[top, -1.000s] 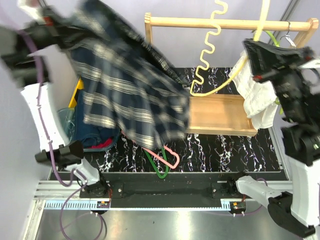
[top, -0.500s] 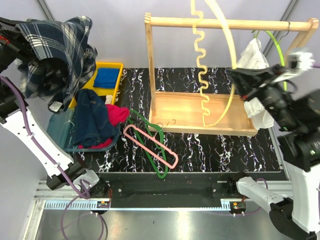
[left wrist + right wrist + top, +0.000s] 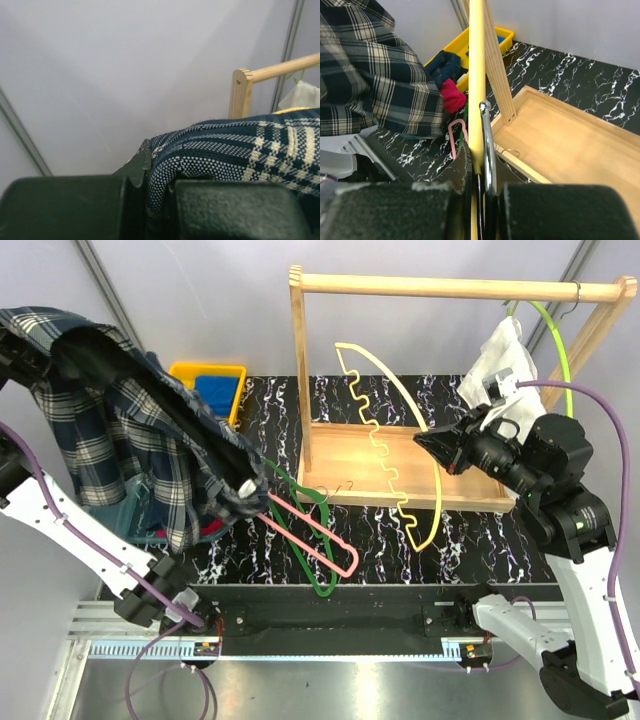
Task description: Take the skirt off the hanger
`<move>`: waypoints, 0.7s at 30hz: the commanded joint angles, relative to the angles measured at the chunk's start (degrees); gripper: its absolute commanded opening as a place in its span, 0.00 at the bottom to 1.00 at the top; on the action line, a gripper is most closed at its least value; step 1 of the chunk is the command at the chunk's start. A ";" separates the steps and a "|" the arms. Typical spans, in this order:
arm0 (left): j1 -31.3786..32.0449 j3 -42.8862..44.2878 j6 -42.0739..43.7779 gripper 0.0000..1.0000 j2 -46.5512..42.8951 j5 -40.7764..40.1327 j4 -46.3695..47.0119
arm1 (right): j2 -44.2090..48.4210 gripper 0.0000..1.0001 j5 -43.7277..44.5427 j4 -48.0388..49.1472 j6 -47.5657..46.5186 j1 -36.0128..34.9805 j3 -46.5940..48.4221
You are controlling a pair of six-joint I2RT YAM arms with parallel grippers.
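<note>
The navy plaid skirt (image 3: 130, 440) hangs free of the hanger at the left, draped from my left gripper (image 3: 20, 335), which is shut on a fold of its cloth (image 3: 210, 150). It also shows at the left of the right wrist view (image 3: 375, 85). The pale yellow hanger (image 3: 395, 455) with its wavy bar is bare and hangs in front of the wooden rack (image 3: 450, 285). My right gripper (image 3: 428, 443) is shut on it; the yellow arch (image 3: 476, 75) and the metal hook (image 3: 487, 145) sit between the jaws.
A pink hanger (image 3: 310, 532) and a green hanger (image 3: 300, 495) lie on the black marbled table. A yellow bin (image 3: 215, 390) with blue cloth stands behind. Navy and red clothes (image 3: 447, 80) lie under the skirt. A white garment (image 3: 500, 365) on a green hanger hangs at the rack's right end.
The skirt came off the yellow hanger and swung left with my left gripper, now hanging lower. My right gripper brought the bare hanger down in front of the rack's base.
</note>
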State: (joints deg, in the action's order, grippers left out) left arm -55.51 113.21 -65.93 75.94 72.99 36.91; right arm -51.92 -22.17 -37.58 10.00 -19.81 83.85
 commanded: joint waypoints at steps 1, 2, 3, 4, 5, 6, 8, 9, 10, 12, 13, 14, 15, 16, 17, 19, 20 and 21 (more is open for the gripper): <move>-3.64 0.96 -6.39 0.00 0.70 -6.02 10.89 | 2.09 0.00 -1.64 3.13 0.55 -0.14 -3.07; -4.34 1.31 -7.88 0.00 1.22 -6.02 11.52 | 2.26 0.00 -1.82 3.30 0.72 -0.14 -3.52; -4.52 1.49 -8.59 0.00 1.49 -5.93 12.39 | 2.18 0.00 -1.99 3.91 0.98 -0.14 -4.04; -4.70 1.58 -9.30 0.00 1.66 -5.84 13.79 | 2.26 0.00 -2.08 4.18 1.16 -0.14 -5.01; -4.79 1.49 -10.26 0.00 1.75 -5.32 14.59 | 2.26 0.00 -2.26 4.45 1.42 -0.14 -5.54; -4.96 0.71 -10.44 0.00 1.58 -5.05 15.12 | 2.09 0.00 -2.35 5.41 1.95 -0.14 -6.07; -5.66 -0.35 -10.45 0.00 0.79 -4.44 15.83 | 1.91 0.00 -2.87 6.29 2.57 -0.31 -7.65; -6.01 -1.31 -10.36 0.00 0.44 -4.26 16.09 | 1.65 0.00 -3.14 7.25 3.00 -0.49 -8.26; -6.37 -1.58 -10.18 0.00 0.17 -4.09 16.27 | 1.47 0.00 -3.05 7.70 3.18 -0.66 -9.40; -7.33 -1.94 -9.57 0.00 -0.36 -3.12 16.27 | 0.60 0.00 -2.53 9.18 3.36 -1.98 -10.46; -7.68 -2.03 -9.57 0.00 -0.44 -2.94 16.27 | 0.42 0.00 -2.18 9.72 3.27 -2.51 -11.34; -8.04 -2.20 -9.04 0.00 -0.70 -1.81 16.27 | -0.19 0.00 -1.82 10.16 3.18 -4.16 -11.78; -7.95 -3.25 -8.78 0.00 -0.97 -1.28 16.36 | -1.33 0.00 -0.86 11.12 3.10 -5.14 -12.13; -7.95 -4.30 -8.34 0.00 -1.32 -0.92 16.53 | -2.04 0.00 -0.24 11.74 2.84 -6.45 -12.66; -8.04 -5.70 -6.77 0.00 -2.45 0.04 16.45 | -2.74 0.00 0.46 12.44 2.66 -7.68 -13.01; -8.04 -12.11 -3.70 0.00 -4.21 0.92 14.53 | -5.46 0.00 2.04 14.72 2.13 -11.64 -13.80; -7.95 -14.48 2.67 0.00 -6.40 1.79 11.73 | -6.52 0.00 2.13 15.25 2.04 -12.52 -13.81; -7.95 -18.34 6.83 0.00 -7.29 2.15 7.70 | -8.53 0.00 1.87 16.30 1.95 -14.18 -13.81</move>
State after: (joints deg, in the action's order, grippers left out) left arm -63.09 102.61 -72.10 72.95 74.81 49.91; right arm -56.60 -21.85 -29.69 12.32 -29.45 70.15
